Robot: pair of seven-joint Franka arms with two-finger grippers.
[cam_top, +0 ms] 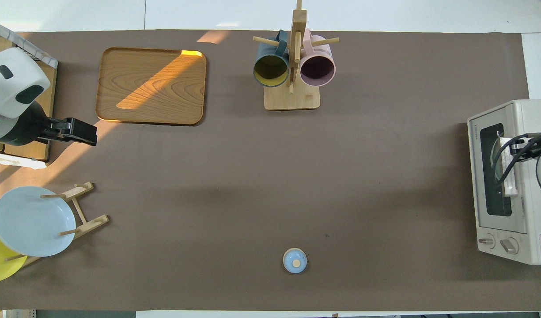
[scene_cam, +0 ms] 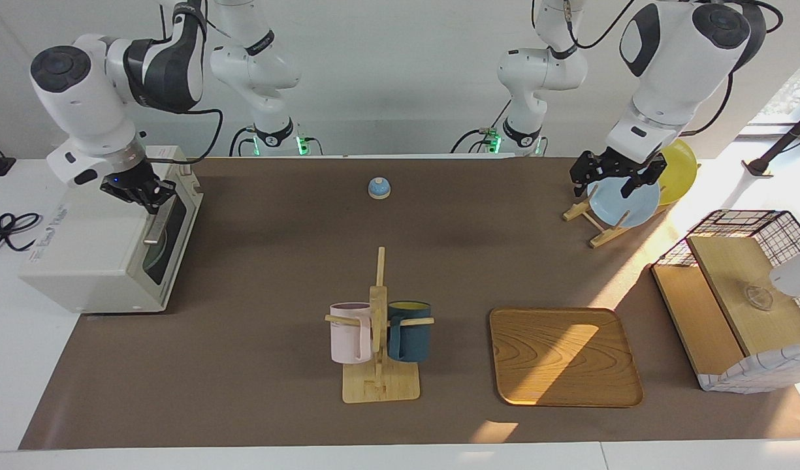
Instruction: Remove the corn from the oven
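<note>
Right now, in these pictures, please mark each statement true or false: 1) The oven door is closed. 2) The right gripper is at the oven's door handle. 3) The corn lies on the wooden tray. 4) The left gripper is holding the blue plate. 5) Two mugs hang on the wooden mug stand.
1) True. The door of the oven is shut.
2) True. The right gripper is shut at the top of the oven's door handle.
3) False. The wooden tray has nothing on it, and no corn is visible anywhere.
4) False. The left gripper is open over the blue plate, holding nothing.
5) True. A pink mug and a dark blue mug hang on the mug stand.
</note>
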